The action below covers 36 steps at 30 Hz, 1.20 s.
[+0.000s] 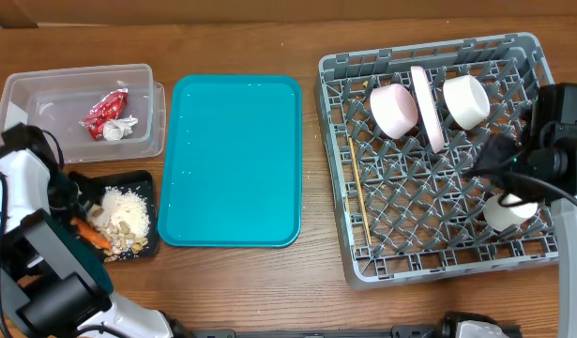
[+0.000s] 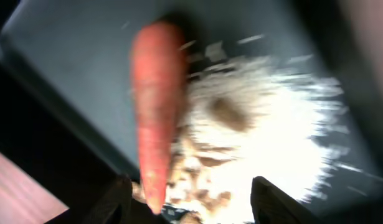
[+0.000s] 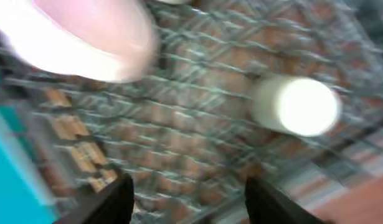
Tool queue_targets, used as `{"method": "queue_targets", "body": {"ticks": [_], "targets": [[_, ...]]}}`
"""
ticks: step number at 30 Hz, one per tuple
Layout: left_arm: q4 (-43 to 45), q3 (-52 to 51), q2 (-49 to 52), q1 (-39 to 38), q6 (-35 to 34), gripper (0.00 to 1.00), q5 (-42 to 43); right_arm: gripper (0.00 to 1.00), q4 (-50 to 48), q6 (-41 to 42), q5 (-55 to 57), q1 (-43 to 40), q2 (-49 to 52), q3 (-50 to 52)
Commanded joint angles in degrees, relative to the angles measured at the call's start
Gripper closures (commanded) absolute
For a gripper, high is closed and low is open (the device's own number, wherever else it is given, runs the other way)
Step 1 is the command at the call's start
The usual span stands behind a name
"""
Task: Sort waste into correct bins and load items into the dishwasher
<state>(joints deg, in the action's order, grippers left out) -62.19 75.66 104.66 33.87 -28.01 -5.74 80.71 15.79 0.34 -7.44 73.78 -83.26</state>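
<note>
Left end effector (image 2: 192,200) spread over orange carrot (image 2: 155,112) in black tray (image 2: 66,68), right end effector (image 3: 188,200) spread above grey dish rack (image 3: 197,130)

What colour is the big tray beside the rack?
The tray is teal; the overhead view shows it best.

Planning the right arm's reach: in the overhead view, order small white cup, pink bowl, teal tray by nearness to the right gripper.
From the right gripper:
1. small white cup, rack's right side
2. pink bowl, rack's upper left
3. teal tray, left of rack
</note>
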Motion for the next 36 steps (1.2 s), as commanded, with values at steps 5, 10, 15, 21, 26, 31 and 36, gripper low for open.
{"method": "queue_targets", "body": {"ticks": [5,10,15,21,26,31,36], "targets": [[0.11,5.57,-16.74,-15.80,20.70,0.02,13.51,0.21,-12.85,-13.57,-18.45,13.05,7.72,-0.72],[-10.93,5.55,-18.47,-25.16,21.53,0.00,12.39,0.10,-15.96,-14.08,-18.43,17.44,11.02,-0.72],[-18.93,3.80,-23.52,-25.81,18.80,0.00,8.26,0.00,-9.38,-12.57,-15.06,15.30,7.91,-0.66],[-6.01,-10.23,-48.52,-25.81,19.02,0.00,8.81,0.00,-18.03,-9.77,-8.26,15.19,-8.98,9.99],[0.66,-18.21,-69.11,-25.81,18.56,0.00,10.34,0.00,-24.24,-9.14,-0.09,15.19,-29.03,23.12],[-1.46,-18.27,-72.85,-25.81,18.60,0.00,10.21,0.00,-18.78,-9.14,-0.20,15.19,-34.42,23.43],[-5.20,-18.27,-72.81,-25.81,18.60,0.00,10.21,0.00,-17.70,-9.14,-0.20,15.19,-33.79,23.43]]}}
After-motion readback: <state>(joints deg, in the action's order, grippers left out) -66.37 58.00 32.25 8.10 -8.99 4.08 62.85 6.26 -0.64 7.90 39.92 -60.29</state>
